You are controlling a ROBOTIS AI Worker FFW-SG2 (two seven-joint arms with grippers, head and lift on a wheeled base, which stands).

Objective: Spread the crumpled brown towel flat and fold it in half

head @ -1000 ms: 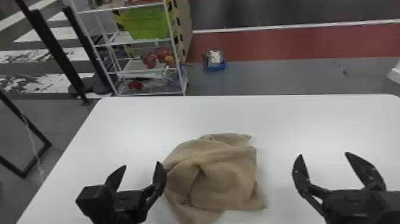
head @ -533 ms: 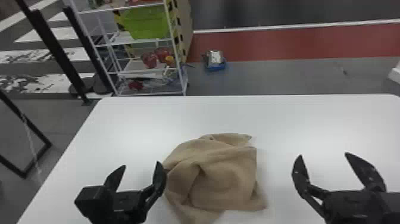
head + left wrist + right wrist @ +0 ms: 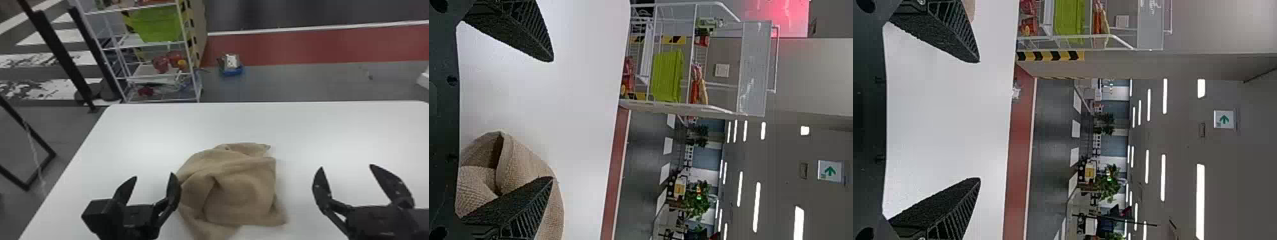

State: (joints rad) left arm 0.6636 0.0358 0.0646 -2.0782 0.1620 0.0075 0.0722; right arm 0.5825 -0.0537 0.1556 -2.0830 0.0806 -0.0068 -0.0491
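Observation:
The brown towel (image 3: 236,188) lies crumpled on the white table, with raised folds across its middle and a corner pointing to the back. My left gripper (image 3: 154,175) is open at the towel's left edge, its right finger overlapping that edge in the head view. My right gripper (image 3: 346,166) stands open over bare table, to the right of the towel and apart from it. In the left wrist view, the left gripper (image 3: 553,119) has the towel (image 3: 524,165) behind one finger. The right wrist view has the right gripper (image 3: 980,120) with its fingers wide apart and nothing between them.
The white table (image 3: 153,127) extends behind and to both sides of the towel. Beyond its far edge stand a wire shelf (image 3: 162,44) with a green bin and, on the floor, a small blue tray (image 3: 231,71). Black metal posts rise at the left.

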